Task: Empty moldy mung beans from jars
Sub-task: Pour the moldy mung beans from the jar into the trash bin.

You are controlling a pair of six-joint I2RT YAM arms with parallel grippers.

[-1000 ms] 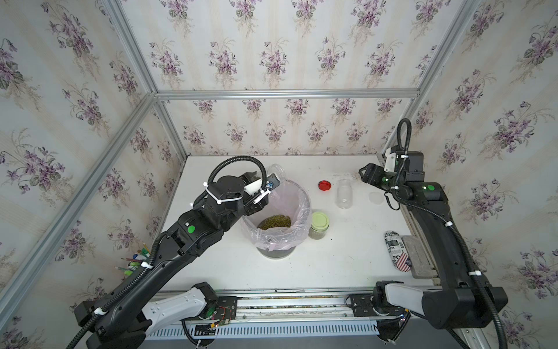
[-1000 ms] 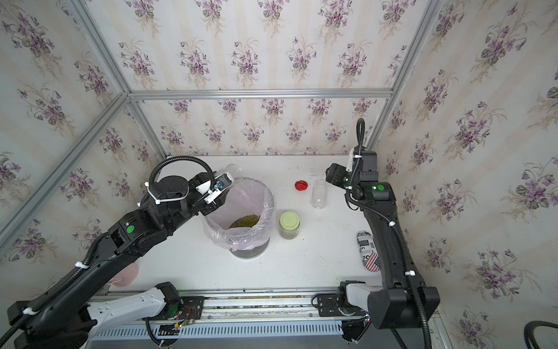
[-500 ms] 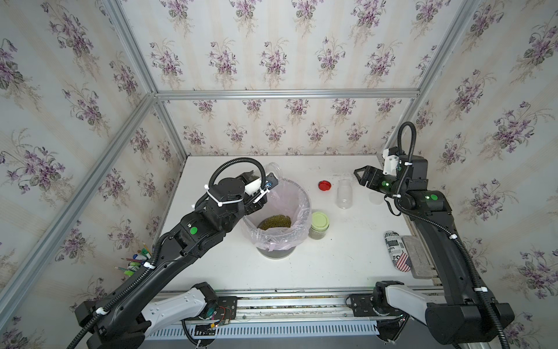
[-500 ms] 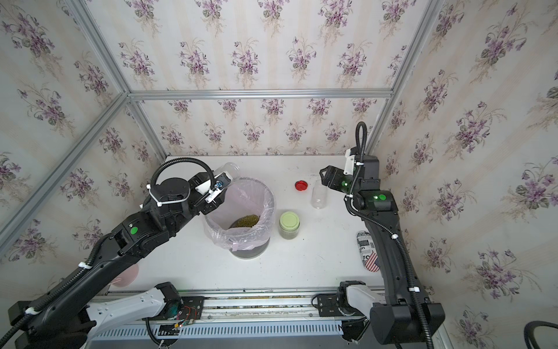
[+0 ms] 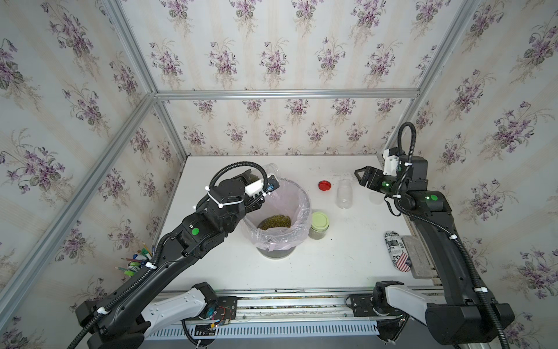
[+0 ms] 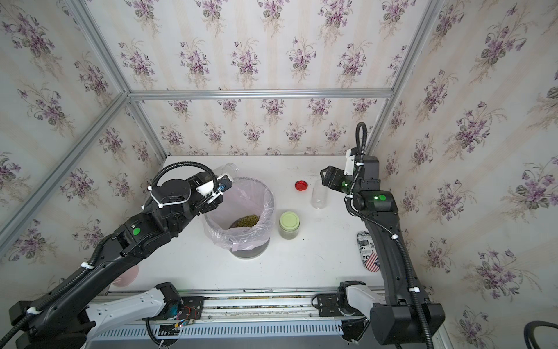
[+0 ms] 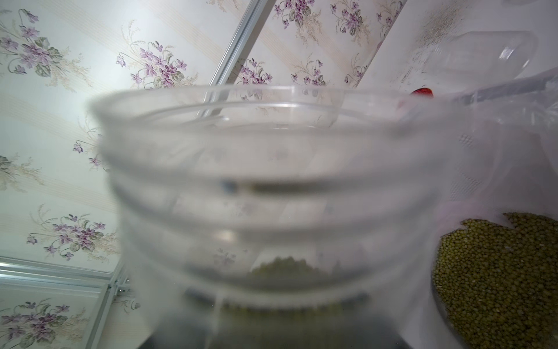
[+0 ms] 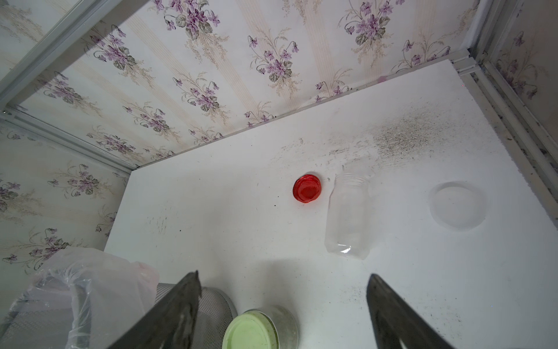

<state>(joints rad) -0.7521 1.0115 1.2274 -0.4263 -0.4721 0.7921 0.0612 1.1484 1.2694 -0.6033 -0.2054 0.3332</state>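
Pinching a tilted jar (image 5: 271, 170) in the left gripper (image 5: 256, 180) just beside the far rim of the bin (image 5: 307, 205), with the right gripper (image 8: 283, 275) spread wide on nothing.

Shows mung beans (image 5: 275, 222) heaped down in the pink-lined bin, just below and beside the left gripper, and more of them low inside the pinched jar, toward its gripped end. Finds, ahead of the right gripper's parted jaws on the white table (image 5: 332, 266), an empty jar (image 8: 348, 217) lying on its side with a red lid (image 8: 307, 188) just beside it, and nearer in a green-lidded jar (image 8: 256, 329) just beside the bin. Places a printed can (image 5: 397, 250) well behind that gripper, lying next to its arm: stars-and-stripes flag, letters "in" and "FO" legible, remaining print too small to read.
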